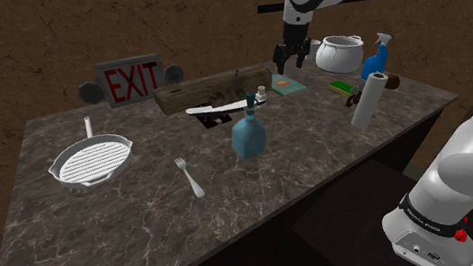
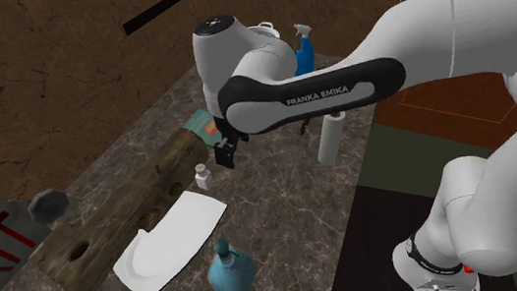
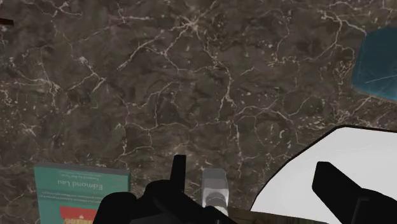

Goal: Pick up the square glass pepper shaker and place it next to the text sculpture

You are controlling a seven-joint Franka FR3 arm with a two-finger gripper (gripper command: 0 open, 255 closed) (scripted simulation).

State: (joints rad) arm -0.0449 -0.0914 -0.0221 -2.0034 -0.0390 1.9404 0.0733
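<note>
1. On the dark marble counter (image 1: 332, 156), the small square pepper shaker (image 2: 203, 176) stands upright, just beside the log (image 2: 107, 225) and near a corner of the white board (image 2: 173, 239).
2. The gripper (image 3: 251, 164) hangs over it with the fingers spread wide and has hold of nothing. In the wrist view the shaker sits between the fingers, closer to one of them, and as far as I can see it touches neither.
3. In the shoulder view the EXIT sign (image 1: 127, 80), which is the text sculpture, lies at about 9 o'clock from the gripper, well apart from it, past the log.
4. I judge the shaker to be light and stiff. Its pale body is probably smooth, so it may slip, and it may crack under a hard squeeze.
5. The best hold, I think, is on two opposite flat sides of the body, below the grey cap, with the shaker centred between the fingers first.
6. Because the log is so near, one finger could strike it on the way down.
</note>
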